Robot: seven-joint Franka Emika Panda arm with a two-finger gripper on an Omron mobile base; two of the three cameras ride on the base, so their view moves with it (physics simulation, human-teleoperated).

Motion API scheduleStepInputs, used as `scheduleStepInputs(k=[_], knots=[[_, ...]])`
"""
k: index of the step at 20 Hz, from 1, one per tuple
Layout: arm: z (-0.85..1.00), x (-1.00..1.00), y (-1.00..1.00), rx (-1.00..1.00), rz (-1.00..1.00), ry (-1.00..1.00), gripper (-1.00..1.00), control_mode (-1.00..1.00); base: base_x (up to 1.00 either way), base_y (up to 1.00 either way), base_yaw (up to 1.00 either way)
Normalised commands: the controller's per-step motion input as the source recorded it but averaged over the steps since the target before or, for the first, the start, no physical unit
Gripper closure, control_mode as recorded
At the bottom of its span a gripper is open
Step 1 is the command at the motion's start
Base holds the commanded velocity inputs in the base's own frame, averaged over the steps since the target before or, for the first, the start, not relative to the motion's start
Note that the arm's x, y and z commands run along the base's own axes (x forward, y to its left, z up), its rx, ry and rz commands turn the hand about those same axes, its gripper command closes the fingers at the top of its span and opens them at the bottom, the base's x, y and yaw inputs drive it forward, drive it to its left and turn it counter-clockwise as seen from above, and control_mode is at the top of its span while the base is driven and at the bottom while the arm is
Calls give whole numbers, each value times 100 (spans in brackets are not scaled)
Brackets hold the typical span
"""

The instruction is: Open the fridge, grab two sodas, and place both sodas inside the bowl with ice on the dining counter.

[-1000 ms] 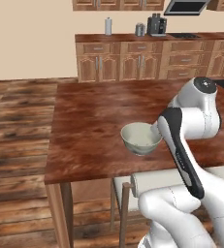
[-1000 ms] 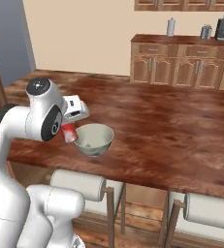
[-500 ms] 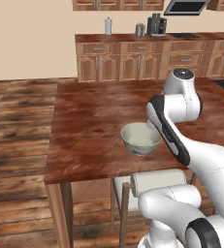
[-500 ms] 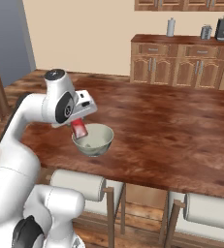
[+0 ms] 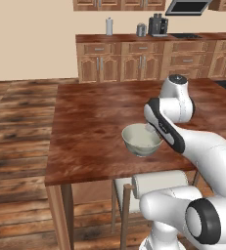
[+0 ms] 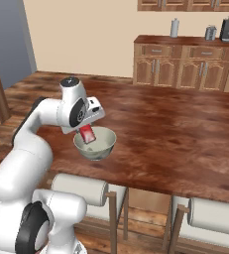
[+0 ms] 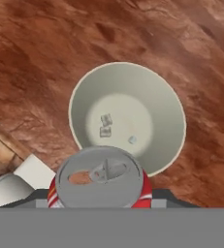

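Landmark: the bowl with ice (image 7: 128, 118) stands on the dining counter (image 5: 90, 132), near its front edge, above the stools (image 6: 81, 188).
Bowl contents: a few small ice pieces (image 7: 105, 126) lie on its bottom; no soda is inside.
Red can (image 6: 87, 133): it hangs just over the near rim of the bowl, top toward the hand camera, not yet touching the bowl.
Gripper (image 6: 88, 130): clenched around the red can; the fingers show on either side of it.
Step in hand: placing the first soda, as I judge it.
How to do it well: bring the can further over the middle of the bowl, lower it until it is inside the rim, then release. Dropped at the rim, it could tip the bowl or roll onto the counter.
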Motion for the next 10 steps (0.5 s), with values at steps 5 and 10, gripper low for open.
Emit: scheduleStepInputs(k=[5,10], knots=[[-30,14,0,-5,2,8,100,-100,0,0,0],[-22,13,0,-1,1,10,100,-100,0,0,0]])
